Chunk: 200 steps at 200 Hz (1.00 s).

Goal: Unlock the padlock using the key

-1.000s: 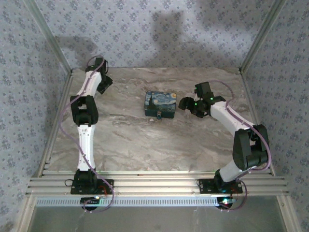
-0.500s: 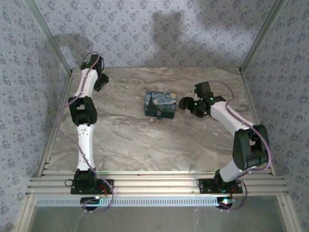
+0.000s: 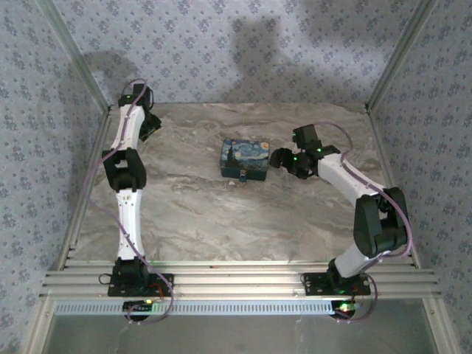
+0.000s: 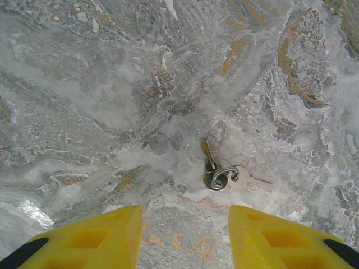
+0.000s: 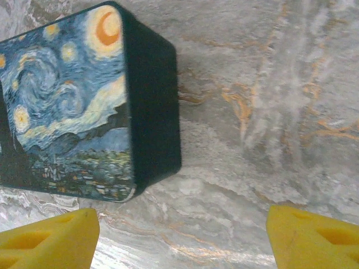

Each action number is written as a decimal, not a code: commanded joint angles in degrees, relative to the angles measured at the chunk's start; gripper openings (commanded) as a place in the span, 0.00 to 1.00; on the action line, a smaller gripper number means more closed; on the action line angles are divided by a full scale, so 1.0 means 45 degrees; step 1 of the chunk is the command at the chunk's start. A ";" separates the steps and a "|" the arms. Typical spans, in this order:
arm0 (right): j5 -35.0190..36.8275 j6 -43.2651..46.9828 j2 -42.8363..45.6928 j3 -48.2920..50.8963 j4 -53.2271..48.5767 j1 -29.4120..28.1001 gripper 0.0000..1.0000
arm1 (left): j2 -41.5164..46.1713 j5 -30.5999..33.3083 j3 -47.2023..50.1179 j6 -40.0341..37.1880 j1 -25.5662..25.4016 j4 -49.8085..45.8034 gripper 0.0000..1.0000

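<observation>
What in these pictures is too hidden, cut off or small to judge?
1. Top external view: the small object at the front of the box is too small to confirm as the padlock, or as locked.
2. Right wrist view: the frame edge cuts off the left part of the box.
3. Left wrist view: the keys overlap under their ring; their number is unclear.

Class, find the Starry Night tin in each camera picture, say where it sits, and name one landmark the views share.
Top external: the Starry Night tin stands mid-table, just left of the right gripper.
Right wrist: it takes up the upper left, painted top and one dark side visible.
Left wrist: this camera faces the keys lying ahead of the left gripper.
Shared landmark: the marbled tabletop.
</observation>
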<state>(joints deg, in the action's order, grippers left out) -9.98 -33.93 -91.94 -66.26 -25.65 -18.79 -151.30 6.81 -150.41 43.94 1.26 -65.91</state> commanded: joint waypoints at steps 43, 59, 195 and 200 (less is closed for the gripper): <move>0.0635 0.0228 -0.1657 -0.2722 -0.0390 -0.1706 0.79 | 0.0140 -0.1220 0.0295 0.1412 -0.0295 0.0922 0.46; 0.0635 0.0149 -0.1863 -0.2891 -0.0415 -0.1966 0.79 | 0.0224 -0.0597 0.0334 0.2649 -0.0454 0.1079 0.46; 0.0655 0.0037 -0.0972 -0.1091 -0.0426 -0.2063 0.80 | -0.0753 0.1937 0.0308 0.9485 -0.0904 0.0633 0.40; 0.0643 0.0041 -0.0910 -0.1013 -0.0419 -0.2050 0.80 | -0.0832 0.1922 0.0290 0.9492 -0.0861 0.0726 0.40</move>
<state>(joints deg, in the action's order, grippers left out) -7.68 -33.50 -98.63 -72.18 -26.24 -28.51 -152.24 14.22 -149.08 82.19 -2.70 -61.71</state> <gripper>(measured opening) 0.797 0.397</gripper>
